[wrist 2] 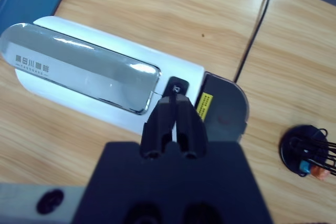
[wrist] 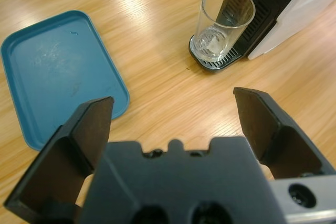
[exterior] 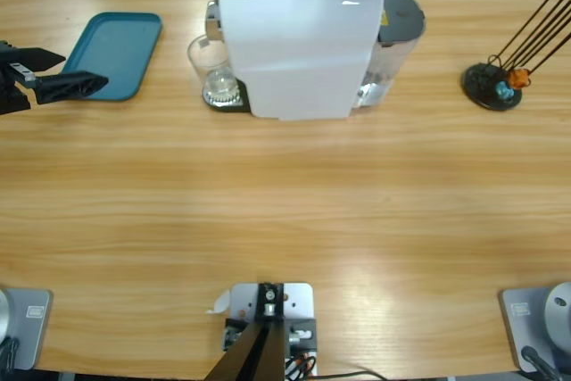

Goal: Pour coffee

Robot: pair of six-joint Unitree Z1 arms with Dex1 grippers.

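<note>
— While the left gripper (wrist: 176, 124) hangs spread near the teal tray (wrist: 50, 72), where's the glass (wrist: 222, 22)?
— Beyond it, under the coffee machine (exterior: 299, 42); coffee isn't discernible. Right gripper (wrist 2: 176, 106) is pressed together above the machine.

On the table: one white coffee machine (exterior: 299, 42), one clear glass (exterior: 211, 69), one teal tray (exterior: 120, 53), one black wire capsule stand (exterior: 492, 86) holding two capsules (exterior: 512, 85), plus two grippers.
</note>
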